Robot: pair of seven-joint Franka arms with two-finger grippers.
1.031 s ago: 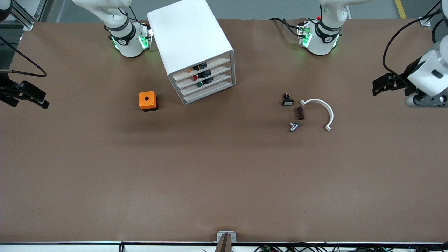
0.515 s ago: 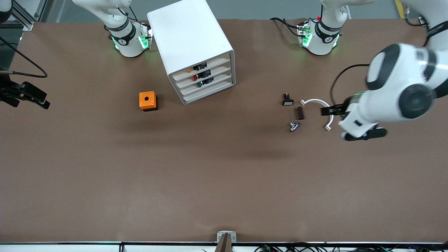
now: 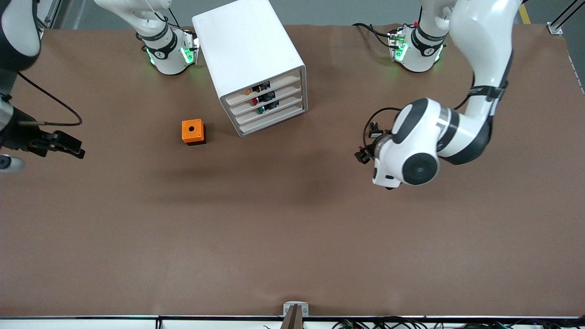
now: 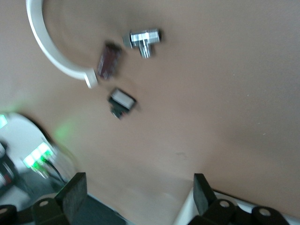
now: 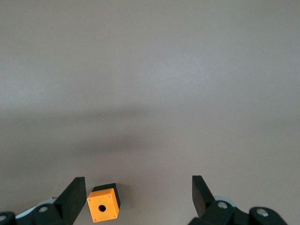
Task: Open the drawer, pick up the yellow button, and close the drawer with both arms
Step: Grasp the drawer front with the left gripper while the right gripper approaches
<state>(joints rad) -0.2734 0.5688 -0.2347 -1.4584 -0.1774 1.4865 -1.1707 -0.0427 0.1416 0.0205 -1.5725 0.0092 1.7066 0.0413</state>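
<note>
brown table, grey floor

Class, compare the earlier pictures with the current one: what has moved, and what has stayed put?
The left arm swung in over the small parts, toward the cabinet. The right end effector crept inward. Neither took hold of anything. Cabinet, drawers and orange cube stayed put.

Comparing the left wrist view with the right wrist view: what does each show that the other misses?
Only the left wrist view shows the white curved piece, the small brown block, the metal fitting and the black button with a white face, plus a green-lit arm base. Only the right wrist view shows the orange cube with a hole. Both show the bare brown table and their own open pincer: the left pincer and the right pincer, each holding nothing. Only the left wrist view shows part of the cabinet.
</note>
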